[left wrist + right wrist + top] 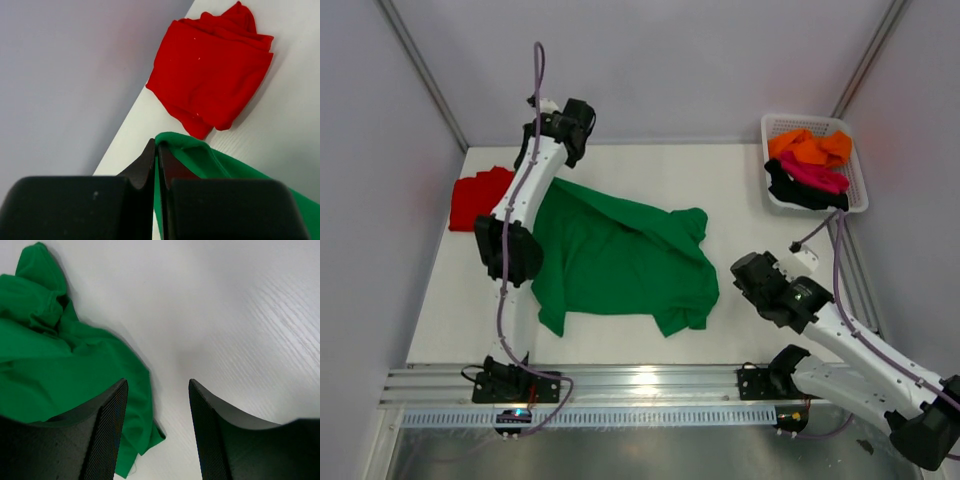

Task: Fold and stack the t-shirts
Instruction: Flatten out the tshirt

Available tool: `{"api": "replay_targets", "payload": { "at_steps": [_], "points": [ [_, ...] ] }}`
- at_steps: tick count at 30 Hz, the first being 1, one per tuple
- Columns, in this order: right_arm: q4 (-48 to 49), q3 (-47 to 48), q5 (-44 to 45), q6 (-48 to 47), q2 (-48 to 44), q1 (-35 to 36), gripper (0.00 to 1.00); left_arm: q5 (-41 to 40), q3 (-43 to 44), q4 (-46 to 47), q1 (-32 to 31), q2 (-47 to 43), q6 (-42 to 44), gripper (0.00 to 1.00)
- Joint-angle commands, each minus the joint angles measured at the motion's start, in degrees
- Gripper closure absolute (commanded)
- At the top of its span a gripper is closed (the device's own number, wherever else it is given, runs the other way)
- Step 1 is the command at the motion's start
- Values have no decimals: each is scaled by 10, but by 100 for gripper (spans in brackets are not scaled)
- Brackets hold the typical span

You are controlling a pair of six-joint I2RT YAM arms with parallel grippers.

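A bright green t-shirt point(620, 255) lies spread and partly folded on the white table. My left gripper point(156, 146) is shut on an edge of the green shirt point(210, 160) at its far left corner. In the top view its fingers are hidden under the left wrist point(565, 128). A folded red t-shirt point(475, 198) lies at the table's left edge, just beyond the left gripper point(212, 75). My right gripper point(748, 270) is open and empty point(157, 385), just right of the green shirt's near right corner point(55, 365). Orange point(810, 147), magenta point(813, 175) and black point(798, 193) t-shirts lie bundled in the basket.
A white mesh basket point(856, 185) stands at the far right corner. Grey walls close in the left, far and right sides. A metal rail point(640, 385) runs along the near edge. Bare table shows between the green shirt and the basket point(740, 190).
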Motion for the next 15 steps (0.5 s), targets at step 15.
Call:
{"api": "replay_targets", "payload": {
  "at_steps": [15],
  "points": [
    [456, 69, -130, -469, 255, 0, 43, 1, -48, -44, -36, 6, -28, 100]
  ]
}}
